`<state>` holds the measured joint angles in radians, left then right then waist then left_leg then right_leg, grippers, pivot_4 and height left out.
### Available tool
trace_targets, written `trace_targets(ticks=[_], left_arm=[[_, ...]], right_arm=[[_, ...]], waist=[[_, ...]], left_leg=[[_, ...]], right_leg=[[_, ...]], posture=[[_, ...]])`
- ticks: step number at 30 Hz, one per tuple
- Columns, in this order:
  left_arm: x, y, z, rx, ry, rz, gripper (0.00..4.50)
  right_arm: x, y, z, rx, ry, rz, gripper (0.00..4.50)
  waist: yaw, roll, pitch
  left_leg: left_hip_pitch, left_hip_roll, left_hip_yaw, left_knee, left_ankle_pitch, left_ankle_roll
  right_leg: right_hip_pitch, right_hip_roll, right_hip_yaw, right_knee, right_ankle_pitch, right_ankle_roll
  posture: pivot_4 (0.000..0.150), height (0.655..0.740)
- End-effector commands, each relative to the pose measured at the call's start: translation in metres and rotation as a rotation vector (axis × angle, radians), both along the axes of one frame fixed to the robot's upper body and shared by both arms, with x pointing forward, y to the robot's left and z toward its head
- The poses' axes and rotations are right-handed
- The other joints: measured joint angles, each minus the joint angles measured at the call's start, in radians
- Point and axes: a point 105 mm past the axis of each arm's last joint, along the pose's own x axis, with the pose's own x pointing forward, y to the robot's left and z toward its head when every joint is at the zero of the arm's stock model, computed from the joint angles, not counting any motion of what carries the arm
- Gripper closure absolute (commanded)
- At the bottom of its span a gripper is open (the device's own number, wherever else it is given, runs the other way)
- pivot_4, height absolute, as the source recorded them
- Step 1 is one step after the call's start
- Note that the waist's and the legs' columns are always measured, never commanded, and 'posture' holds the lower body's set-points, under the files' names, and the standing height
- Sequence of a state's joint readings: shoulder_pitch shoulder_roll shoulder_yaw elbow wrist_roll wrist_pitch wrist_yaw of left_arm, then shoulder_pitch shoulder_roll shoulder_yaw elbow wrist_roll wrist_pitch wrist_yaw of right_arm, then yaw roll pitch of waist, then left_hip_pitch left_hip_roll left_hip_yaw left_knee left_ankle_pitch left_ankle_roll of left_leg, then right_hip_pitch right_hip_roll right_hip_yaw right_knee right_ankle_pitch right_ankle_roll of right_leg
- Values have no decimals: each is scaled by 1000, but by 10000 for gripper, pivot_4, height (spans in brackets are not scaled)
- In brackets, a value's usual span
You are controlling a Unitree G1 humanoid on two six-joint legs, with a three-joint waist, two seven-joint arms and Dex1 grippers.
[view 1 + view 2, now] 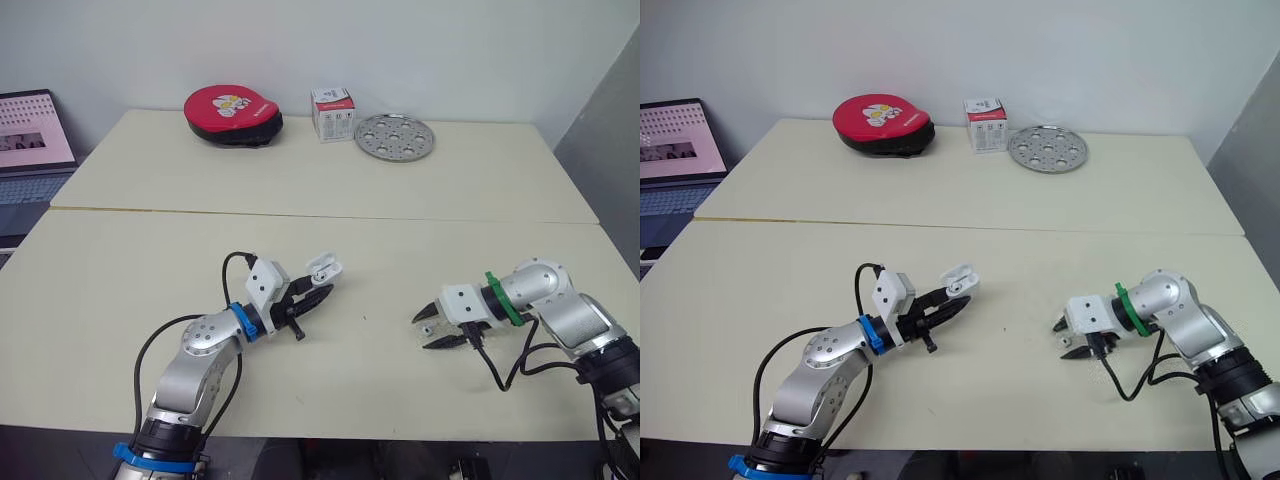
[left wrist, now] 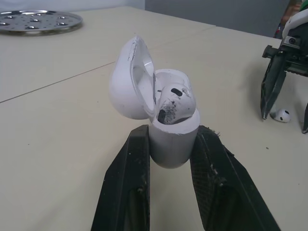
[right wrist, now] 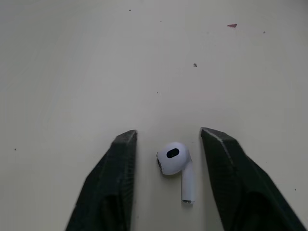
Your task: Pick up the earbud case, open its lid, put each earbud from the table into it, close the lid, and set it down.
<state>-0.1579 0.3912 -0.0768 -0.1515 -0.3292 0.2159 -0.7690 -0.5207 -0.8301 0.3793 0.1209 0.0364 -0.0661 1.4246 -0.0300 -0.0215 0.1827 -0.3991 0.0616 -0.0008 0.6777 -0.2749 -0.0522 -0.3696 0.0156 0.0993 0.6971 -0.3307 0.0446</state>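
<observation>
Earbud case (image 2: pixel 169 144), white and glossy, sits clamped by its rounded base between the two black fingers of our left gripper (image 1: pixel 322 290), lifted off the cream table (image 1: pixel 120 260) left of centre. Its lid (image 2: pixel 127 79) is swung open on the hinge, with faint scuffs along the rim. One earbud (image 2: pixel 175 101) already rests in the case, its white shell smudged with dark marks. To the right, our right gripper (image 3: pixel 168 134) has its fingers apart, straddling the second earbud (image 3: pixel 174 161), which lies on the table untouched by either finger. We find no brand on the case. Along the far edge we see a red pad (image 1: pixel 232 112) with a cartoon figure and a small box (image 1: pixel 333 113) whose print is too small to read.
</observation>
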Motion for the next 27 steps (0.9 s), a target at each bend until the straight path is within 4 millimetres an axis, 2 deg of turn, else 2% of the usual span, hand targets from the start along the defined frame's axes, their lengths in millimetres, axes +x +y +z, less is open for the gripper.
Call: trace_targets(ticks=[1, 3, 11, 14, 22, 25, 27], left_arm=[[-2, 0, 12, -6, -48, -3, 37051], [-3, 0, 12, -6, -46, -3, 37051], [-4, -3, 12, -9, -44, -6, 37051], [-5, -3, 13, -12, -44, -6, 37051], [-11, -3, 10, -15, -20, -12, 37051], [-13, -3, 8, -16, -8, -13, 37051], [-14, -4, 6, -18, -1, -17, 37051]], right_arm=[[2, -9, -4, -56, -8, -5, 34856], [0, -10, -4, -53, -9, 0, 41256], [-5, -10, 7, -19, -32, -39, 41242], [-12, -22, 12, -26, -39, -105, 41242], [-55, -71, 18, -132, 5, -263, 41242], [-61, -90, 13, -205, -3, -263, 41242], [-62, -96, 11, -227, 2, -250, 41242]], waist=[[0, 0, 0], [0, 0, 0], [2, 0, 0], [5, 0, 0], [4, 1, 0], [-3, 0, 0], [-4, 0, 0]], left_leg=[[0, 0, 0, 0, 0, 0], [0, 0, 0, 0, 0, 0], [0, 0, -1, 0, 0, 0], [0, 0, -2, 0, 0, 0], [0, -1, -5, 0, 0, 0], [1, -1, -1, 0, 0, 0], [1, -1, 0, 0, 0, 0]], right_leg=[[0, 0, 0, 0, 0, 0], [1, 0, 0, 0, 0, 0], [1, 0, 0, 0, 0, 0], [1, -1, -1, 0, 0, 0], [1, -1, 0, 0, 0, 0], [2, 0, 0, 0, 0, 0], [2, 0, 0, 0, 0, 0]], posture=[[1500, 7400], [1500, 7400], [1500, 7400], [1500, 7400], [1500, 7400], [1500, 7400], [1500, 7400]])
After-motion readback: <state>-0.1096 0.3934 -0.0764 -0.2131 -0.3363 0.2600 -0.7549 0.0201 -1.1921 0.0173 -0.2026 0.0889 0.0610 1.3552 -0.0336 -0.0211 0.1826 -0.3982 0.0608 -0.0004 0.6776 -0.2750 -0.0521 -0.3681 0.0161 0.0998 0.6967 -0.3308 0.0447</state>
